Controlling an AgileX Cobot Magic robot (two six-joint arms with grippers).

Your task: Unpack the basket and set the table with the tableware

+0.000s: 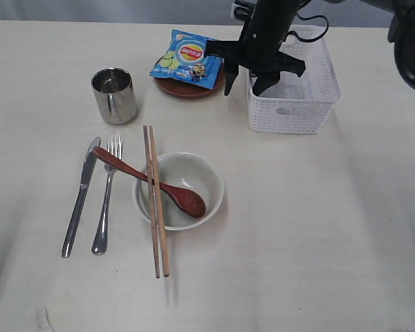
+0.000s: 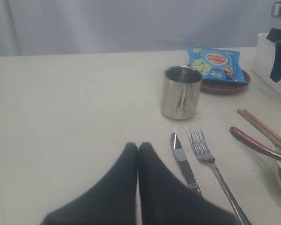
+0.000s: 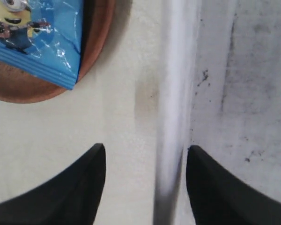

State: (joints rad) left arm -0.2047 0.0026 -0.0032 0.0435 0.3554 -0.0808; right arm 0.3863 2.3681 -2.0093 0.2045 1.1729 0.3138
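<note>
Standing open-topped at the far right of the desk, the basket shows nothing inside, though the arm hides part of it; its longer side seems to run away from the exterior camera. The right gripper hangs with fingers spread apart and nothing between them but the basket's left wall, one finger outside and one inside. That looks like a release or a reach for the basket itself.

Just beside that wall sits the small brown plate, with a blue chips packet lying on it. Further left stands the steel mug, upright.

Nearer the camera the place looks largely set. The chopsticks lie parallel across the left rim of the bowl, pointing near to far. The wooden spoon rests its head in the bowl, handle slanting left under the chopsticks. Knife and fork lie side by side, tips toward the mug.

The left gripper hovers pressed together and empty, near the knife.
</note>
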